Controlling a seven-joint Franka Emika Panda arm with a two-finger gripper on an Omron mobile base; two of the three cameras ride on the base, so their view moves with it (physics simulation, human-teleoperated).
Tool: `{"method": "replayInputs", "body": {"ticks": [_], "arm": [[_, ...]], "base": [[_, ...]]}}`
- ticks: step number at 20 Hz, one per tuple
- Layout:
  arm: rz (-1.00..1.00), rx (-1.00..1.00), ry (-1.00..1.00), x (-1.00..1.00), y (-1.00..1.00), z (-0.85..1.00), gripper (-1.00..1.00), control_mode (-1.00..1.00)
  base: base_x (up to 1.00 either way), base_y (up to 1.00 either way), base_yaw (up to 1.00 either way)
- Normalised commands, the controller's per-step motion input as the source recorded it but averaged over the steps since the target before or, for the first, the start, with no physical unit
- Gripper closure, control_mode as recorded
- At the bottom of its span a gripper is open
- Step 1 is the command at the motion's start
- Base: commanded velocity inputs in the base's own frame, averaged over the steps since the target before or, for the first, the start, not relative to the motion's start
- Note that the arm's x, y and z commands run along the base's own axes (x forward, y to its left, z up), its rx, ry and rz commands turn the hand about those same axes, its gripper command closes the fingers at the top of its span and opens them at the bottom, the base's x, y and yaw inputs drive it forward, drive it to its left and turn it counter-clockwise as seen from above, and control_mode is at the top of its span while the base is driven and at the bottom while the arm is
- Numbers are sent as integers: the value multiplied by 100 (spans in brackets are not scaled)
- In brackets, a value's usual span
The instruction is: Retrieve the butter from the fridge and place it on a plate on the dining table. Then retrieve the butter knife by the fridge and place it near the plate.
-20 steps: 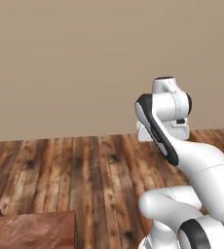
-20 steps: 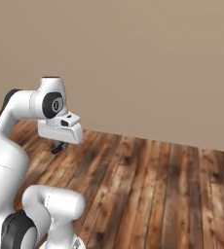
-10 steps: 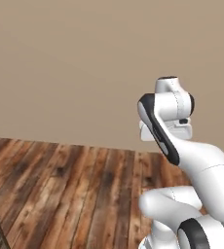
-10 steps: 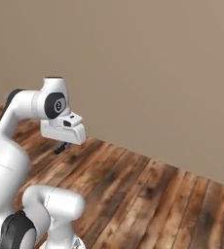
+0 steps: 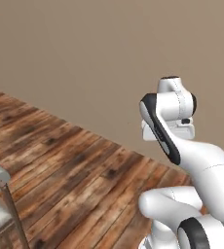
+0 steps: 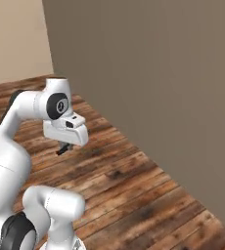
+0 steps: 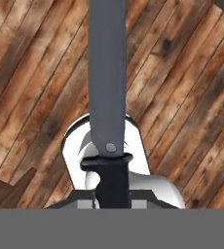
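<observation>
Currently clamped on the butter knife (image 7: 107,78) by its dark handle, blade pointing away from the gripper (image 6: 63,148) over wood floor (image 5: 80,175) — in transit. Advisable: hold grip firm, blade level — dining table unseen.

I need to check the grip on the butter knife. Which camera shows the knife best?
The hand view: the butter knife runs up the picture, grey blade above a black handle at the bottom. In the right base view a small dark bit hangs under the gripper; I cannot tell if it is the knife.
</observation>
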Motion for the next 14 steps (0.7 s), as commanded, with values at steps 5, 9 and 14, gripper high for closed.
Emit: {"method": "replayInputs", "body": {"ticks": [5, 9, 14], "arm": [[0, 0, 0, 0, 0, 0, 100, 100], [0, 0, 0, 0, 0, 0, 100, 100], [0, 0, 0, 0, 0, 0, 100, 100]], "base": [[77, -41, 76], [87, -49, 71], [100, -50, 58]]}}
